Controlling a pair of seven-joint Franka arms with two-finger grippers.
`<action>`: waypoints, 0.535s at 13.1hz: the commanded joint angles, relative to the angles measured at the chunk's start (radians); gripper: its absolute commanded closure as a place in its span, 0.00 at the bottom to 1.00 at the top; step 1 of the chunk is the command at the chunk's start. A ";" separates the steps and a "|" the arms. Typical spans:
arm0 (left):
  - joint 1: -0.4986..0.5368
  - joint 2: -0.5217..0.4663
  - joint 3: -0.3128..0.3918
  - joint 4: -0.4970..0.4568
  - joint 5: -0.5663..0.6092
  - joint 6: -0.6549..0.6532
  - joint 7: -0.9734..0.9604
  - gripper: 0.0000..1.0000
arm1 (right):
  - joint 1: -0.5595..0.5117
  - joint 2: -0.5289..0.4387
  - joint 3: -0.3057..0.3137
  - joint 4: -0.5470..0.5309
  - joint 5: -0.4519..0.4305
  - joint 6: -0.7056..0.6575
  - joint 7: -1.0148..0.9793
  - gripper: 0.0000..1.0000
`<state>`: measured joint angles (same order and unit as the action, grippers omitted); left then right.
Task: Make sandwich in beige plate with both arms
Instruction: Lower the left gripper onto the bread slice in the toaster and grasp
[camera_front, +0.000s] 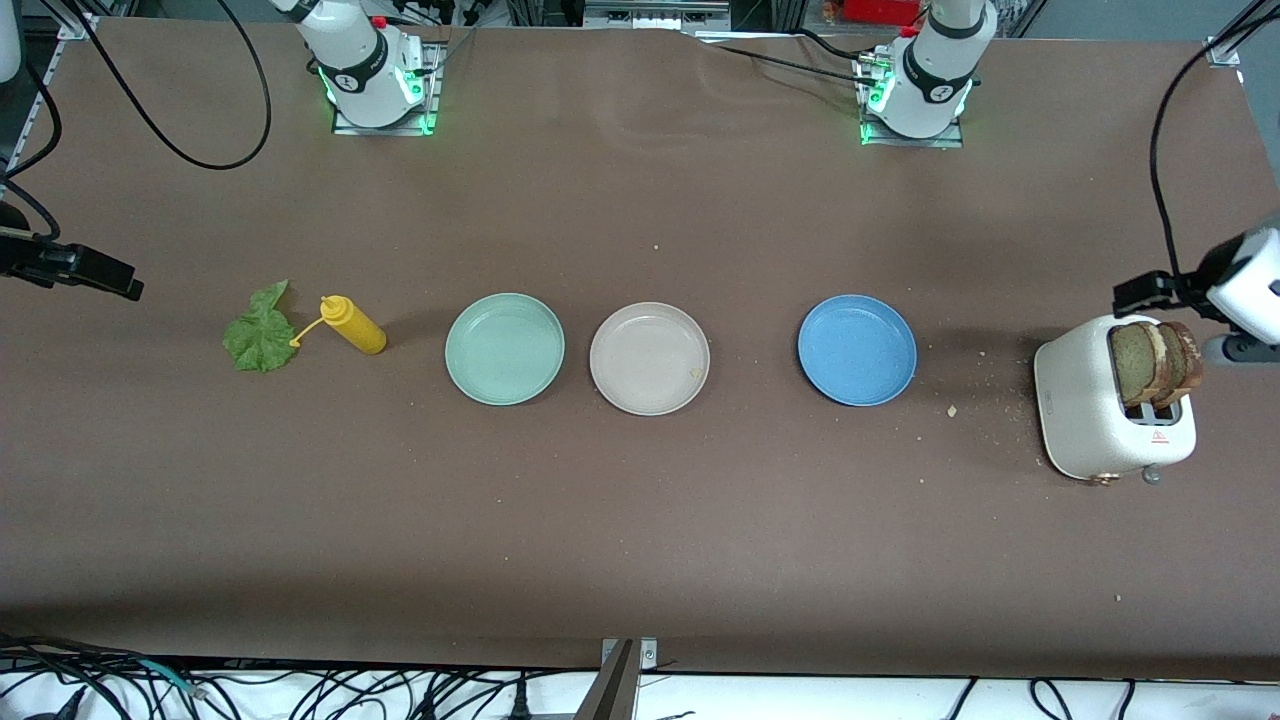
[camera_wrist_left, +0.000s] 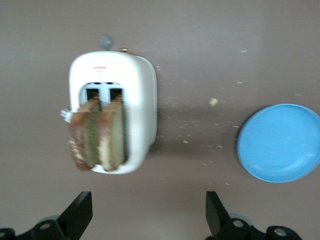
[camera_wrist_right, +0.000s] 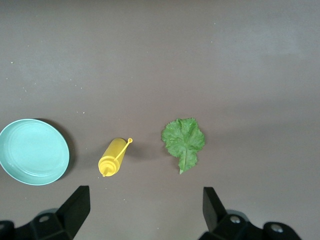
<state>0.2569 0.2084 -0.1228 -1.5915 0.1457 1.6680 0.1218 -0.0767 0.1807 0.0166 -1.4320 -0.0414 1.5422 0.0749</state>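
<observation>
Two slices of toasted bread (camera_front: 1153, 362) stood upright in the slots of the white toaster (camera_front: 1105, 420), at the left arm's end of the table. The left gripper (camera_wrist_left: 145, 217) hung over the table just beside the toaster, fingers spread wide and holding nothing. In the left wrist view the slices sat side by side, faces parallel, protruding well above the slots; a grasp would probably have had to close across one slice's faces and lift along the slot.

The lettuce leaf (camera_front: 259, 332) lay flat on the table at the right arm's end, beside a yellow sauce bottle (camera_front: 351, 323) standing upright. The right gripper (camera_wrist_right: 142, 215) hovered over that area, fingers likewise wide apart and empty, with leaf and bottle both ahead of its fingertips.

The beige plate (camera_front: 649, 358) sat empty at mid-table between the mint-green plate (camera_front: 504, 348) and the blue plate (camera_front: 857, 349). By position, the left arm was the nearer one for the bread and the right arm for the leaf.

Limits of observation: in the front view both grippers were cut off at the frame edges. The slot interiors and the lower part of each slice were hidden, and the left wrist view was slightly blurred.
</observation>
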 joint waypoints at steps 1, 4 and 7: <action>0.102 0.063 -0.012 -0.008 0.029 0.060 0.123 0.00 | -0.005 -0.004 0.002 0.002 0.018 -0.011 -0.009 0.00; 0.131 0.063 -0.014 -0.132 0.029 0.191 0.150 0.02 | -0.005 -0.004 0.000 0.002 0.018 -0.011 -0.009 0.00; 0.122 0.045 -0.047 -0.150 0.034 0.207 0.125 0.03 | -0.006 -0.004 -0.003 0.002 0.020 -0.011 -0.036 0.00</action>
<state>0.3884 0.2971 -0.1390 -1.7197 0.1480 1.8697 0.2610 -0.0771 0.1808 0.0162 -1.4322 -0.0413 1.5421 0.0665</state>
